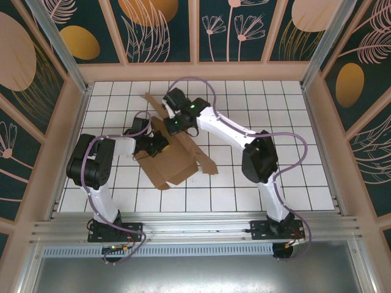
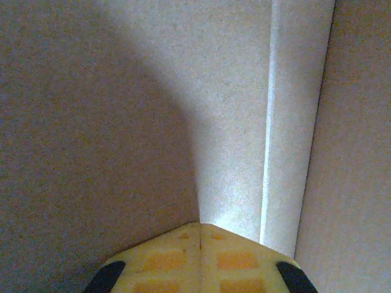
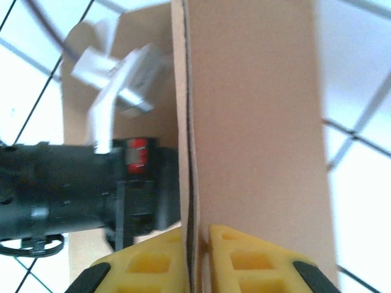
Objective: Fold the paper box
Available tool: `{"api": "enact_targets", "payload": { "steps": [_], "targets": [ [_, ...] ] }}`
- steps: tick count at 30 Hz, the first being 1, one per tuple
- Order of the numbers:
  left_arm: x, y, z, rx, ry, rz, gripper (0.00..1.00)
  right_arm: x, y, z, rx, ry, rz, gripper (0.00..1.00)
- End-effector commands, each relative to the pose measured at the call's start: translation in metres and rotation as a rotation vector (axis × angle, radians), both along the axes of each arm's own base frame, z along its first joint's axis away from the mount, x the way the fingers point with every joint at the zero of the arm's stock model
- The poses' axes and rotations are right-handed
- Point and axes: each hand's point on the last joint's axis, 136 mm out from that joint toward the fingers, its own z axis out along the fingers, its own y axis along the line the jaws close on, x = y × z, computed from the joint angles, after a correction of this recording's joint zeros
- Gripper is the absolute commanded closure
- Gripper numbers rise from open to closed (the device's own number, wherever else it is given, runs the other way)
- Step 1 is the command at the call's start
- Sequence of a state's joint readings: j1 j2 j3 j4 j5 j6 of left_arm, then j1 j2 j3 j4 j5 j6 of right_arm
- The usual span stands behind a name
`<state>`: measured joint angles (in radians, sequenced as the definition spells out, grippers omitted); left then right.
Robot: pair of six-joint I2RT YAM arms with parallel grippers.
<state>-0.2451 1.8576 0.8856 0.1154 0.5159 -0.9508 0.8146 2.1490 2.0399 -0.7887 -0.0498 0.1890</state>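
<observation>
Paper box (image 1: 174, 160): partly folded, mid-table.
We note plain brown unprinted cardboard, its main panel on the white grid, flaps splayed far-left and right. In the right wrist view, one panel (image 3: 256, 122) stands edge-on.

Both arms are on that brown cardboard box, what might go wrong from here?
1. The right gripper is still part open around the thin edge of one panel of the paper box; the panel may slip free and spring back.
2. The left gripper, shut, sits tip-first close against bare cardboard; pushing could dent it or slide the box.
3. Both grippers sit close together over the box, so they might collide.
</observation>
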Motion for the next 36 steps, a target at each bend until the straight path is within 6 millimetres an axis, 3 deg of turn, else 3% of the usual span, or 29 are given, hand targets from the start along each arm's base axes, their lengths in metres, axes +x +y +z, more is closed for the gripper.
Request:
{"api": "enact_targets", "payload": {
  "steps": [1, 6, 14, 20, 25, 36],
  "targets": [
    [0.001, 0.007, 0.004, 0.021, -0.013, 0.008, 1.0, 0.022, -0.059, 0.028, -0.107, -0.088, -0.114, 0.84],
    [0.003, 0.008, 0.005, 0.032, -0.018, 0.006, 1.0, 0.05, -0.104, 0.018, -0.406, -0.263, -0.159, 0.86],
    [0.006, 0.007, 0.005, 0.033, -0.021, 0.004, 1.0, 0.084, -0.145, -0.03, -0.867, -0.48, -0.218, 0.94],
    [0.005, 0.007, 0.005, 0.031, -0.019, 0.001, 1.0, 0.092, -0.149, -0.057, -1.061, -0.588, -0.168, 0.94],
    [0.006, 0.007, 0.006, 0.03, -0.023, 0.0, 1.0, 0.092, -0.143, -0.065, -1.14, -0.658, -0.106, 0.92],
    [0.005, 0.008, 0.009, 0.032, -0.028, 0.0, 1.0, 0.081, -0.144, -0.089, -1.116, -0.655, -0.036, 0.87]
  ]
}}
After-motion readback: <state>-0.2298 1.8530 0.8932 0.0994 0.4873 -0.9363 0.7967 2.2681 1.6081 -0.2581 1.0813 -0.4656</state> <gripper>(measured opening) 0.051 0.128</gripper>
